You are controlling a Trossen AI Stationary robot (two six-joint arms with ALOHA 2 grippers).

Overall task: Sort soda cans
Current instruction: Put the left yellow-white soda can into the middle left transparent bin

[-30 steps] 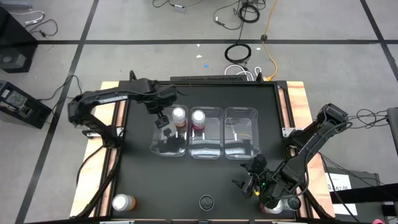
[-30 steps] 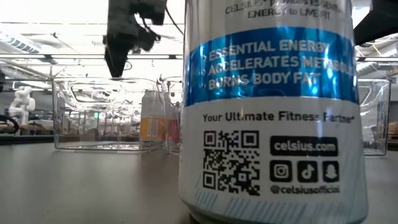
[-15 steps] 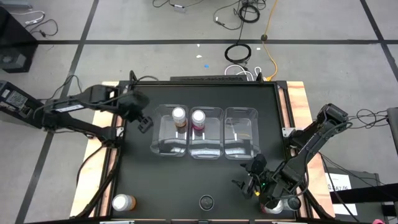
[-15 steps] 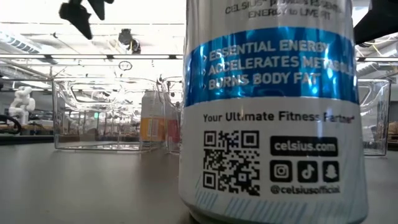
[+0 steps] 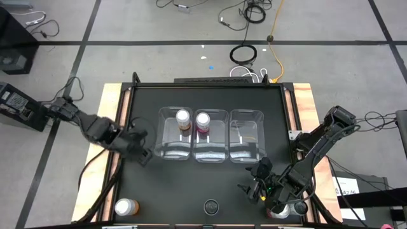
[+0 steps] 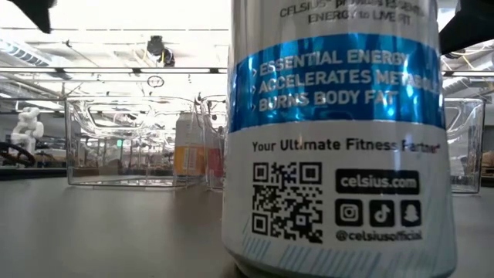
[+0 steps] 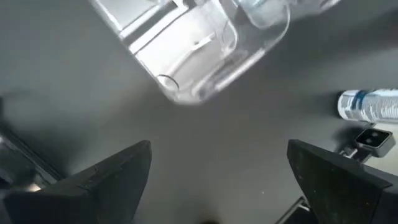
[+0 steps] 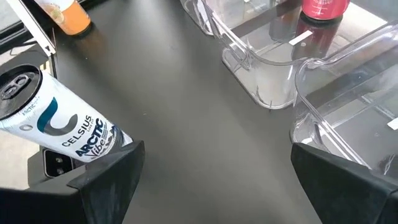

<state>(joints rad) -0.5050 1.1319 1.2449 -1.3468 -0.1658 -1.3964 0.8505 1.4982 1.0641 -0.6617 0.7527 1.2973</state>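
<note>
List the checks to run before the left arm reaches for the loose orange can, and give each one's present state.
1. Left gripper open with nothing between its fingers: ok.
2. Loose orange can upright on the table: ok.
3. Left bin holds the other orange can and has room: ok.
4. Right gripper far from that path, near the table's right side: ok.
5. Silver can standing clear of the loose orange can: ok.
6. Left gripper's height above the table: cannot tell.

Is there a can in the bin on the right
No. In the high view the right bin holds no can, while the left bin and middle bin each hold one.
</note>
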